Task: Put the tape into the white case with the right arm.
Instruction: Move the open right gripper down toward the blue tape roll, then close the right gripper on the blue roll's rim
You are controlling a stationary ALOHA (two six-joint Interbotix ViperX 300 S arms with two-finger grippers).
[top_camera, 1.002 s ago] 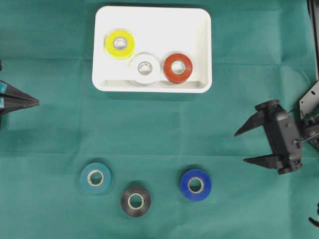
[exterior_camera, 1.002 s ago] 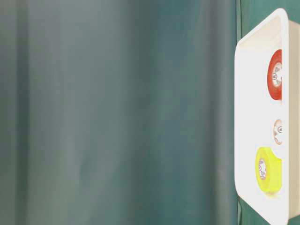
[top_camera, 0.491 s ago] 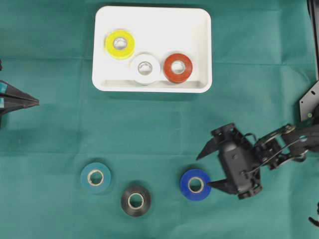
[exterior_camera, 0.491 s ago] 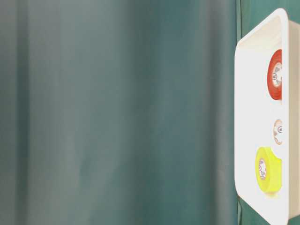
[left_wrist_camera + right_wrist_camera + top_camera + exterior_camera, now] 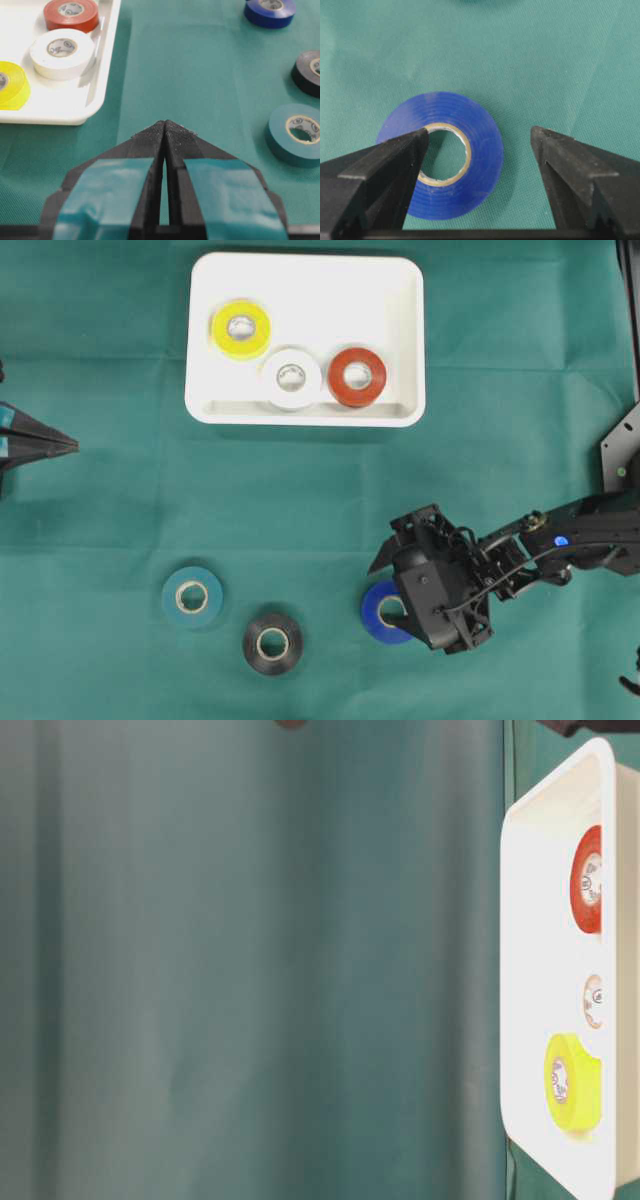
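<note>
Sitting at three of six done, judging by layout: yellow tape (image 5: 240,329), white tape (image 5: 291,376) and red tape (image 5: 357,376) lying flat in the white case (image 5: 400,300) at the top of the bench (image 5: 120,490). Still waiting outside on the green cloth: teal tape (image 5: 192,596), black tape (image 5: 272,643) and blue tape (image 5: 383,611), in a loose row well apart from the case. Hovering over the blue roll with the right hand (image 5: 477,137), open wide, gripping nothing; in the wrist view one finger (image 5: 385,160) overlapping the roll's centre hole, the other (image 5: 570,160) standing clear of its outer edge, so looking like lining up to pinch one wall of the ring. Cannot tell whether touching the roll yet. Parking the left hand (image 5: 164,126) at the bench's left edge, pressed closed, empty. Remaining, as a guess: closing on the blue roll, lifting, carrying up to the free space in the case, then repeating for black and teal.
</note>
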